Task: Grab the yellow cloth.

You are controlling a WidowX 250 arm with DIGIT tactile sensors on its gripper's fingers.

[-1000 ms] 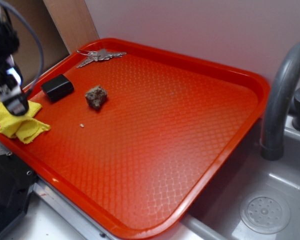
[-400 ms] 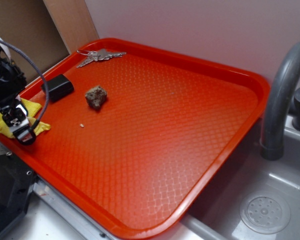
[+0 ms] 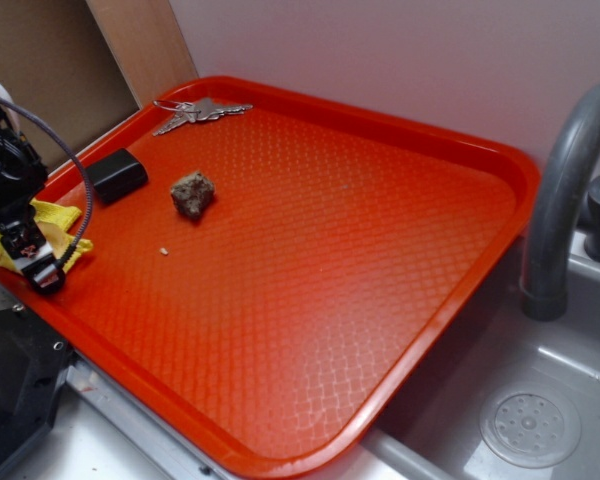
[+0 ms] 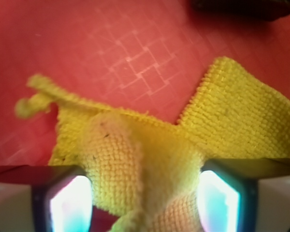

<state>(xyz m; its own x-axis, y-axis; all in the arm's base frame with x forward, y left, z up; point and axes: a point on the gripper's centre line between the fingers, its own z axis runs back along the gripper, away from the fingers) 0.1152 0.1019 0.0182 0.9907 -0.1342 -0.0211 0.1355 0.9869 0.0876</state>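
Observation:
The yellow cloth (image 3: 58,218) lies crumpled at the left edge of the red tray (image 3: 380,230). My gripper (image 3: 38,270) is down on it and covers most of it. In the wrist view the cloth (image 4: 241,121) fills the lower half, with a raised fold bunched between my two fingers (image 4: 70,203). The gripper (image 4: 145,203) is open: the fingers stand wide apart on either side of the fold, and a strip of red tray shows beside the left one.
A black box (image 3: 117,175) sits just behind the cloth and shows at the top of the wrist view (image 4: 241,7). A brown lump (image 3: 192,193), keys (image 3: 195,112) and a white crumb (image 3: 164,251) lie on the tray. A grey faucet (image 3: 565,190) and a sink (image 3: 520,400) are at the right.
My gripper has come down from above the tray's left rim onto the yellow cloth, which is now mostly covered. It moved only slightly in the last half second.

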